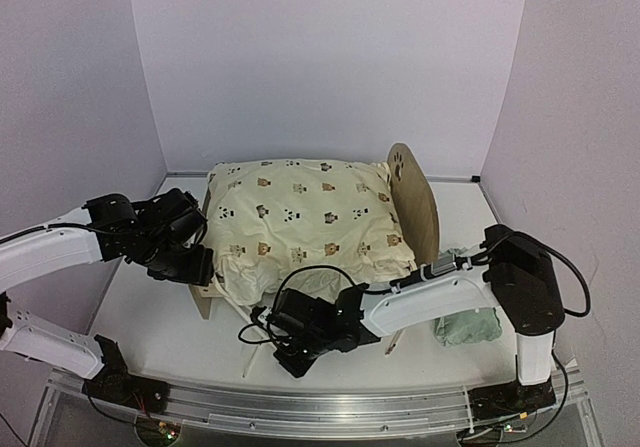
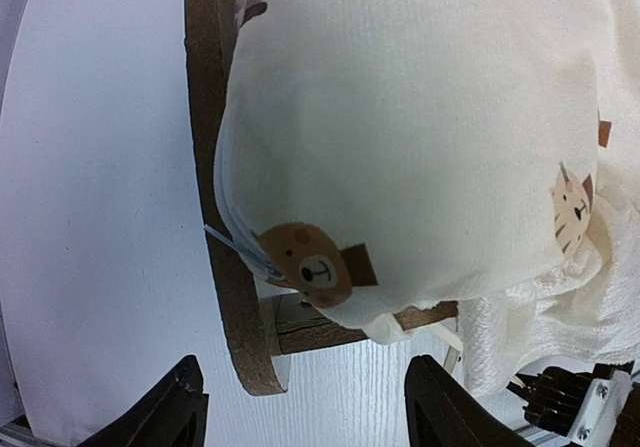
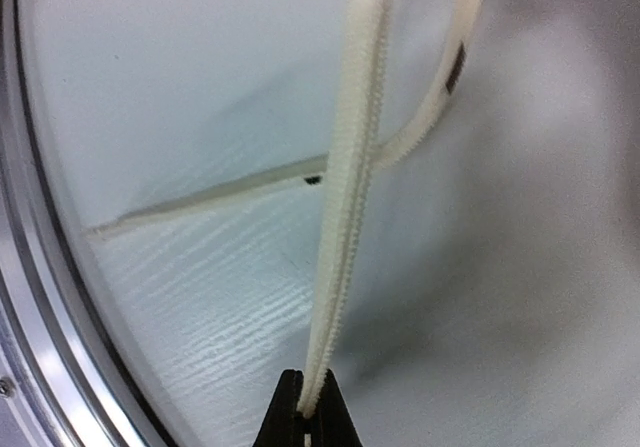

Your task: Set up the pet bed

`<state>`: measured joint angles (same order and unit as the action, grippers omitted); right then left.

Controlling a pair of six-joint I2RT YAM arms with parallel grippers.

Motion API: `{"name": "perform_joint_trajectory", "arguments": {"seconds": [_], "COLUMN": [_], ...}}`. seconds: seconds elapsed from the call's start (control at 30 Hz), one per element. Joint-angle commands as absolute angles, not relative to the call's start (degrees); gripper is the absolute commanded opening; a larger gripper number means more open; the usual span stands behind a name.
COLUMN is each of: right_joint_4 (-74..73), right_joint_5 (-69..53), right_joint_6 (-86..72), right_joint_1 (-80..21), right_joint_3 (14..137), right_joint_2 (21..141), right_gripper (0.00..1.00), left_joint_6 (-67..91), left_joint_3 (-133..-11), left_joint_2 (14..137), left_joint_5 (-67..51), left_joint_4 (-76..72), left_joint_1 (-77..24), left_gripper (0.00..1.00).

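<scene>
The pet bed [image 1: 412,205] lies across the table, its arched paw-print headboard at the right and its wooden foot end at the left. The cream bear-print cushion [image 1: 310,217] lies on it and hides the base. My left gripper [image 1: 197,264] is open at the bed's near left corner. In the left wrist view the bed's wood rail [image 2: 213,167] and the cushion [image 2: 420,117] lie just ahead of the open left gripper [image 2: 310,417]. My right gripper [image 1: 287,360] is shut on a cream cushion tie [image 3: 345,217], held taut above the table in front of the bed.
A small mint green pillow [image 1: 468,325] lies at the right front, just left of the right arm's base. A second tie [image 3: 210,195] trails on the white table. The metal rail [image 1: 330,407] runs along the near edge. Walls close in on three sides.
</scene>
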<state>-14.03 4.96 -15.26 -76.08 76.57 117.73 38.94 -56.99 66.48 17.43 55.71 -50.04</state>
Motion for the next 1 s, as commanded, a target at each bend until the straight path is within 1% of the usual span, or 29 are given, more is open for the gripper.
{"name": "perform_joint_trajectory", "arguments": {"seconds": [0.0, 0.17, 0.3, 0.5, 0.63, 0.73, 0.9, 0.97], "right_joint_4": [-16.92, -17.04, -16.96, -16.96, -16.96, -16.93, -16.79, -16.72], "right_joint_5": [3.42, 2.93, 4.15, 4.08, 3.95, 4.35, 4.73, 5.66], "right_joint_6": [-14.63, -14.59, -14.41, -14.41, -14.67, -15.13, -15.9, -16.33], "right_joint_1": [-75.44, -75.4, -74.93, -74.15, -74.0, -73.99, -73.67, -73.54], "right_joint_3": [73.67, 73.24, 75.66, 78.03, 77.33, 76.7, 76.45, 75.73], "right_joint_2": [113.7, 114.32, 116.55, 119.48, 119.4, 119.27, 119.8, 119.33], "right_gripper": [0.0, 0.0, 0.0, 0.03, 0.08, 0.09, 0.0, 0.0], "left_joint_6": [38.79, 37.68, 38.07, 38.61, 38.07, 37.29, 36.93, 37.79], "left_joint_3": [-58.22, -57.31, -55.93, -52.81, -50.78, -48.78, -45.63, -44.99], "left_joint_2": [65.48, 64.78, 64.51, 66.4, 69.4, 70.9, 72.68, 73.41], "left_joint_5": [15.71, 11.24, 7.86, 3.44, 0.73, -3.04, -6.73, -6.34], "left_joint_4": [57.38, 56.72, 54.92, 51.06, 47.99, 44.03, 38.96, 38.4], "left_joint_1": [-49.9, -52.14, -55.2, -60.44, -64.48, -65.68, -66.47, -66.56], "left_gripper": [0.66, 0.62, 0.58, 0.55, 0.55, 0.57, 0.62, 0.62]}}
